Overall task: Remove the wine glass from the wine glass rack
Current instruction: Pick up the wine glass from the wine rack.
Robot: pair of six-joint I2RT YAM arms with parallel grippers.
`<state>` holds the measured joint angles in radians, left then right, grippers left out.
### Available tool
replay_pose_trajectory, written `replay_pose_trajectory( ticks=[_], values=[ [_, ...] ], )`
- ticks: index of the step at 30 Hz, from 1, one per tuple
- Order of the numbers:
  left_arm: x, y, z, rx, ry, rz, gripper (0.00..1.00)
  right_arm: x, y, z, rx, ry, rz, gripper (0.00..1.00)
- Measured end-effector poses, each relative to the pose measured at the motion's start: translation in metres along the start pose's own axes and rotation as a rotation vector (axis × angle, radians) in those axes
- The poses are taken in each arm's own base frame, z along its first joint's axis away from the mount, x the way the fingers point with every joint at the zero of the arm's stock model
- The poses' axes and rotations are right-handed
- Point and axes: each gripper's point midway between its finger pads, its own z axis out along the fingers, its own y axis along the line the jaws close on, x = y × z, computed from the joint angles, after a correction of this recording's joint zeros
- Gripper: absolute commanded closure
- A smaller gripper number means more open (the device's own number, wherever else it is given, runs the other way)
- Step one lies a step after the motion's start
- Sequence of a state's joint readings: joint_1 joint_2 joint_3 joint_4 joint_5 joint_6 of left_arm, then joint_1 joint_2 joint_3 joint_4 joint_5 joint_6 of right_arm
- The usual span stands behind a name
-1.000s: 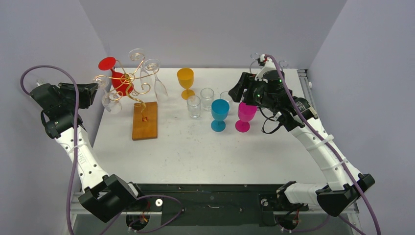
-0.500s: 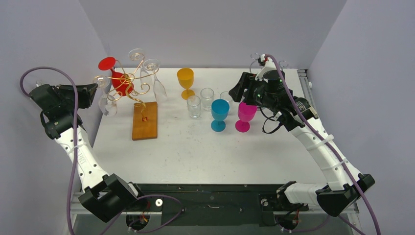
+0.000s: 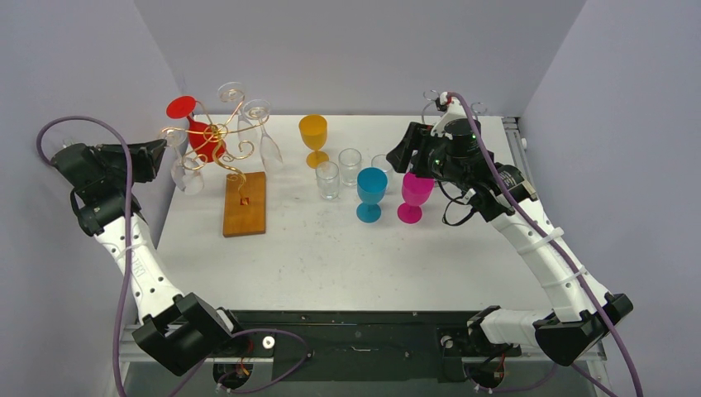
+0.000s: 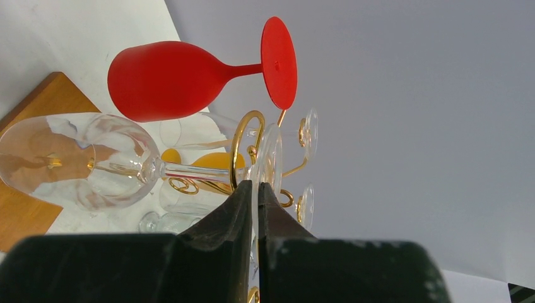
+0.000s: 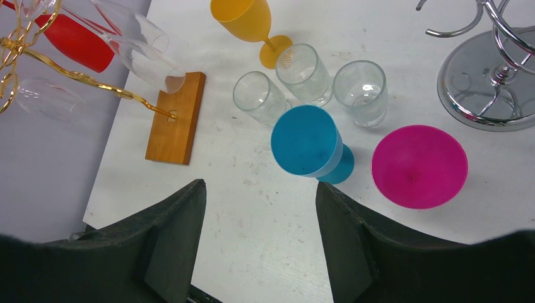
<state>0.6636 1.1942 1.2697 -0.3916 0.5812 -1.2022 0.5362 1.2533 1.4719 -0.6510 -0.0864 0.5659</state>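
plainly, little of the task is seen to be done. on the table [image 3: 331, 265] the rack [image 3: 245, 205] is stood at the far left, with glasses hung from its gold arms. the right gripper [image 5: 260, 192] is held wide open and empty above the blue cup [image 5: 309, 142] and pink cup [image 5: 419, 165], well apart from the rack. the left gripper [image 4: 254, 188] is pressed shut at the rack's left side, right at the foot of the clear wine glass [image 4: 82, 161], which is hung bowl downward beside the red glass [image 4: 167, 79] and is not yet off. the grasp is judged made or nearly so; drawing the foot out of its hook and setting the glass down are left. whether the thin foot rim is actually pinched cannot be told, as it is lost among the gold wire and other clear glass behind it.
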Motion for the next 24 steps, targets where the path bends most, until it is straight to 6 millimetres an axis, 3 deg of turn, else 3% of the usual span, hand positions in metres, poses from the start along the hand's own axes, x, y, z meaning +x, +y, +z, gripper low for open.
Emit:
replay_pose_trajectory(
  ticks=[24],
  values=[
    [-0.012,-0.007,-0.004,0.029,-0.097,-0.039,1.0,0.001,-0.003,0.004,0.007,0.004,0.002,0.4]
  ],
)
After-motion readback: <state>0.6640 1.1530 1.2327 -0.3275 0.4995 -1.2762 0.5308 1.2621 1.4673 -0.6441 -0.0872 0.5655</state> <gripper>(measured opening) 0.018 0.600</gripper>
